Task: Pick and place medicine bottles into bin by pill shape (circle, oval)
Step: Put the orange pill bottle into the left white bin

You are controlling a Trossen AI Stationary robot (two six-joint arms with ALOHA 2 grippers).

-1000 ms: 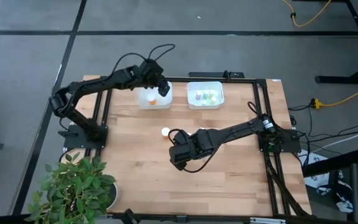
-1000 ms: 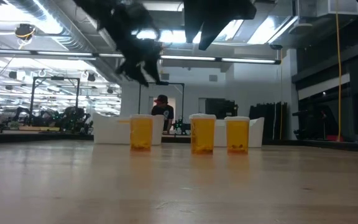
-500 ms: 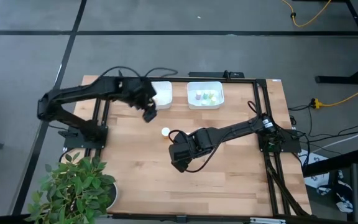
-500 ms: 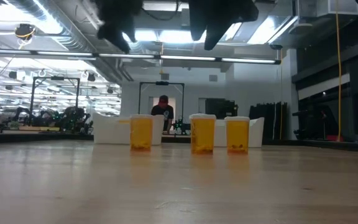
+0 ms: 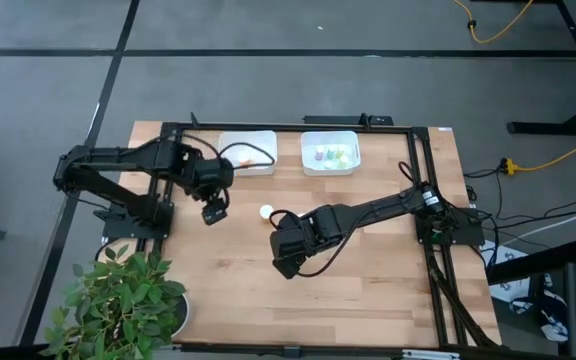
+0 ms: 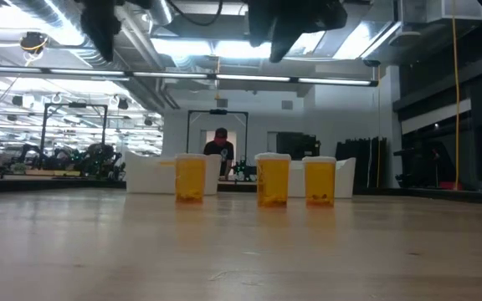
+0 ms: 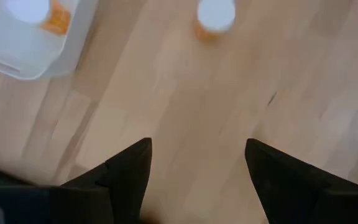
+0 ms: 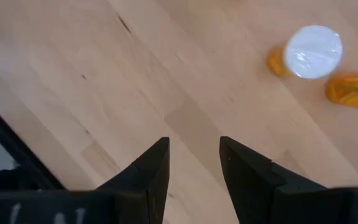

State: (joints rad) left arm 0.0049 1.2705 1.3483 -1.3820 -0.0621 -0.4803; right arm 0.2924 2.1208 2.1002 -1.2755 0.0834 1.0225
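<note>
My left gripper (image 5: pixel 214 212), open and empty, hovers left of center; the nearest bottle (image 5: pixel 266 211) stands upright just right of it. My right gripper (image 5: pixel 281 262), open, hovers lower center.

We saw a pale wood table (image 5: pixel 368 280) with a black frame (image 5: pixel 288 127). Three bottles (image 6: pixel 274 180) had orange bodies and white caps; another white cap (image 5: pixel 266 211) showed from above. Two bins were white: one (image 5: pixel 247 152) held an orange bottle, the other (image 5: pixel 330 152) small purple, green and yellow things. Both arms (image 5: pixel 368 212) were black. The plant (image 5: pixel 118 300) was green.
</note>
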